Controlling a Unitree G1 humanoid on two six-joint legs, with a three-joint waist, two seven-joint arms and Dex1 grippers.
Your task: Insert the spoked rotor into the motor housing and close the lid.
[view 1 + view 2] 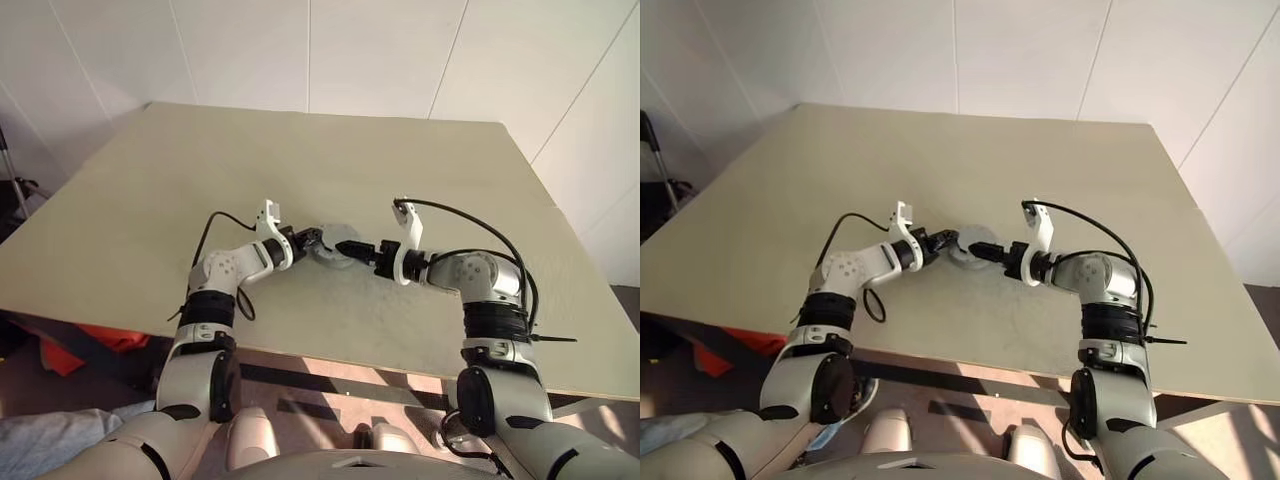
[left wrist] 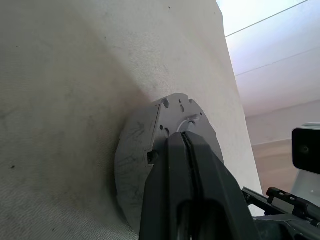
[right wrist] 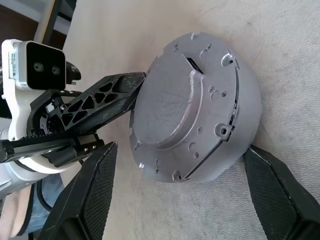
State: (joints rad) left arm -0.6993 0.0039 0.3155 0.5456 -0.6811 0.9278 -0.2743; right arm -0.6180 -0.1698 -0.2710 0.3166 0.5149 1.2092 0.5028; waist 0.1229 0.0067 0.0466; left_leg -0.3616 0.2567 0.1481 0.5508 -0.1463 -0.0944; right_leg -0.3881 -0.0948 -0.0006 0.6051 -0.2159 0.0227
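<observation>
White panelled walls [image 1: 380,55] stand behind a wide, pale beige tabletop [image 1: 330,160], which carries nothing else that I can see apart from the piece I am working on. Beyond its near left edge, something orange-red [image 1: 95,345] lies on the floor, and a dark stand [image 1: 12,185] rises at the far left. Near the front middle of the tabletop sits the motor housing [image 3: 227,145], a round grey metal drum resting flat on the surface, with the lid [image 3: 185,105] seated on top of it; the lid is a pale disc with small holes around its edge and a raised curved step across its face, and a thin dark seam runs around the side where lid meets housing. I cannot see the inside of the housing. My two arms come in from either side and meet at this piece. My left end effector [image 2: 186,142] has its two black fingers pressed together, with only a hairline between them, and their tips lie against the top of the lid near its edge. My right end effector [image 3: 195,192] is spread wide, its two black fingers [image 3: 97,192] standing on either side of the housing, each clear of the wall and not touching it. From my right wrist, the left arm's finger and its white camera block [image 3: 32,67] show just behind the lid.
</observation>
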